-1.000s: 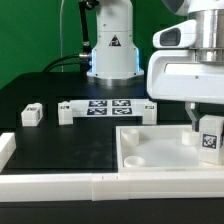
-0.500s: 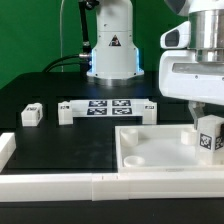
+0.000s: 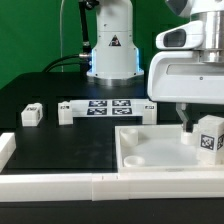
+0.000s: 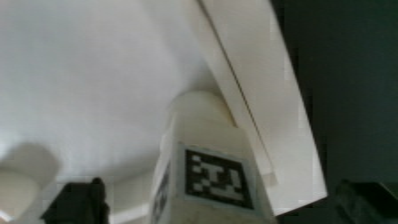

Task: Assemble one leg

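A leg (image 3: 209,135), a white block with a black-and-white tag, stands upright in the corner of the large white tray-like part (image 3: 150,152) on the exterior view's right. My gripper (image 3: 194,123) hangs low over that corner, and one dark finger (image 3: 186,124) shows just beside the leg. In the wrist view the leg (image 4: 217,150) stands between my gripper's (image 4: 217,205) two dark fingertips (image 4: 71,202), with a gap on each side. The jaws are open and hold nothing.
Three more white legs (image 3: 31,114) (image 3: 67,111) (image 3: 150,108) lie on the black table around the marker board (image 3: 108,106). A long white rail (image 3: 60,186) runs along the front edge. The arm's base (image 3: 112,50) stands at the back.
My hand stayed in place and opened its jaws wider beside the leg. The leg has stayed in the tray corner.
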You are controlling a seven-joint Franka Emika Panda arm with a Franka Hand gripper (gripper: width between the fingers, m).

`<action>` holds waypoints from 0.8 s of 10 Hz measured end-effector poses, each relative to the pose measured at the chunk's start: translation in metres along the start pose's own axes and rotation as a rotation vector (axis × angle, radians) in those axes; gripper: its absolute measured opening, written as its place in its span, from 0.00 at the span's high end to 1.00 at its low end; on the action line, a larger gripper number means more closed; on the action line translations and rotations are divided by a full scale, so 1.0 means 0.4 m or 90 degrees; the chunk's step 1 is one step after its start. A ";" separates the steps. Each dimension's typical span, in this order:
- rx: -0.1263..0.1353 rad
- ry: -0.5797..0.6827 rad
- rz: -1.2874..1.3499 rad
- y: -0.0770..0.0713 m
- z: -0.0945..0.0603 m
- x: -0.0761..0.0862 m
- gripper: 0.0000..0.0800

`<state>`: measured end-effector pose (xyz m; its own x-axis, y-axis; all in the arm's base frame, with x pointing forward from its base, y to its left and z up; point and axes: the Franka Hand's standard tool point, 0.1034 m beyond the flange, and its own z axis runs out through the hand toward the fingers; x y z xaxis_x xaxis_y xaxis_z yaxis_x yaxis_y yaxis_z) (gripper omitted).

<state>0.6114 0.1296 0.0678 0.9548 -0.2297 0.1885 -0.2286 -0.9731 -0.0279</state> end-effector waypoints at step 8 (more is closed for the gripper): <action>-0.030 -0.011 -0.597 0.006 -0.004 0.013 0.19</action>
<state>0.6156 0.1259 0.0704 0.7554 0.6477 0.0994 0.6288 -0.7592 0.1679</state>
